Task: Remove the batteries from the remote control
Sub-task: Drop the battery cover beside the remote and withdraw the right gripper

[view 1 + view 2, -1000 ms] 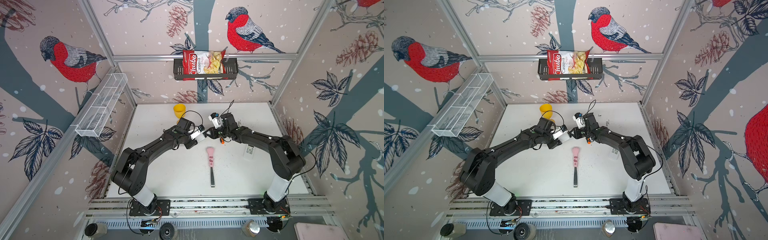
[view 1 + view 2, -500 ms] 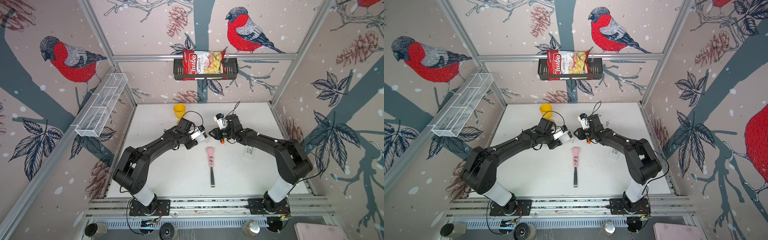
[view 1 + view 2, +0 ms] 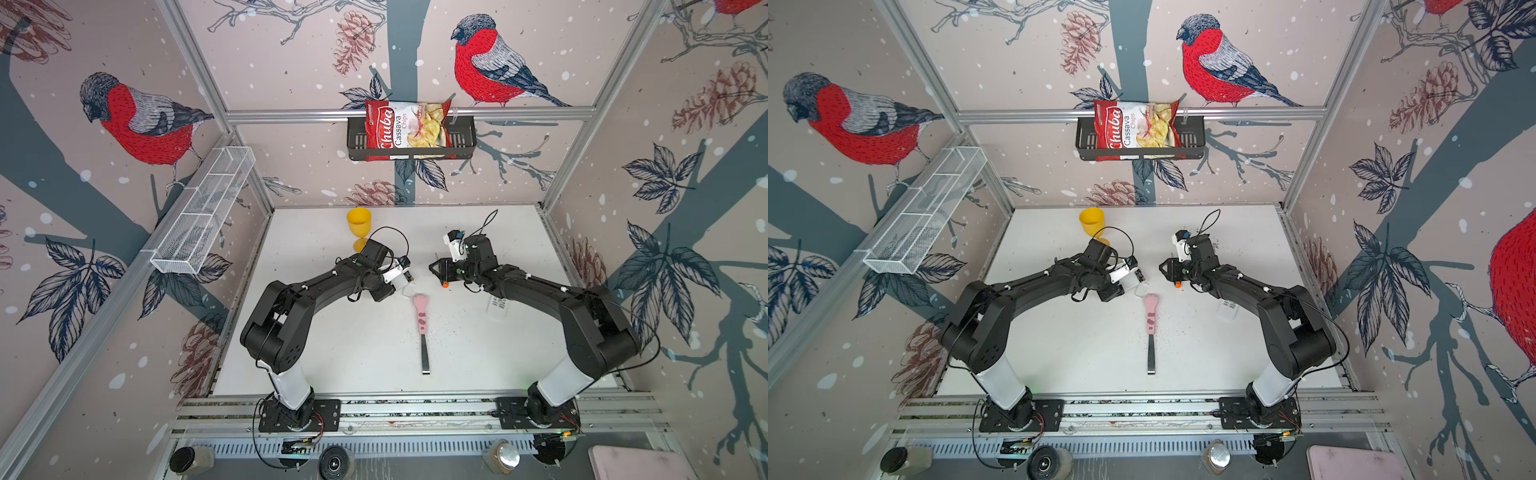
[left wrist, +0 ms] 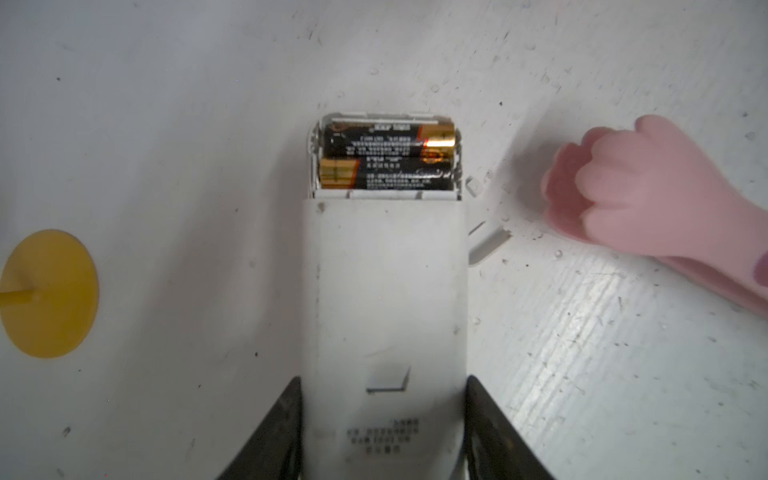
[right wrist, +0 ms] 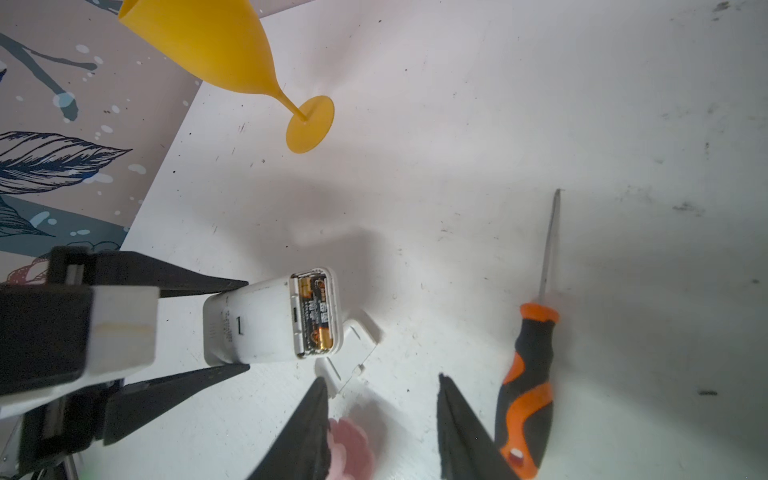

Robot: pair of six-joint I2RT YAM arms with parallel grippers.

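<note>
Left wrist view: my left pincer [image 4: 382, 384] is clamped on the two long edges of the white remote control [image 4: 384, 291], back side up.
Batteries: two batteries [image 4: 386, 160] sit side by side in the open compartment, at the end of the remote farthest from that grip, with their gold ends on opposite sides.
Long axis: each cell lies across the remote's width, crosswise to the remote's own length.
Cover: the battery cover [image 5: 353, 349] is off and lies on the surface [image 5: 498, 124] just beside the open end.
Right pincer: in a top view my right pincer [image 3: 434, 268] points at the open end from across the middle, near but apart; the right wrist view shows it spread, pinching nothing.
Screwdriver: the orange-and-black screwdriver [image 5: 525, 390] lies on the surface beside my right pincer, untouched.
Nearer arm: my left is taken up with holding, so I judge the pull falls to my right.
Coming move: I judge my right fingers should line up with the cells' crosswise axis and lift one end first.
Risk: the cover and the pink paw-handled tool [image 4: 648, 195] crowd that approach.
</note>
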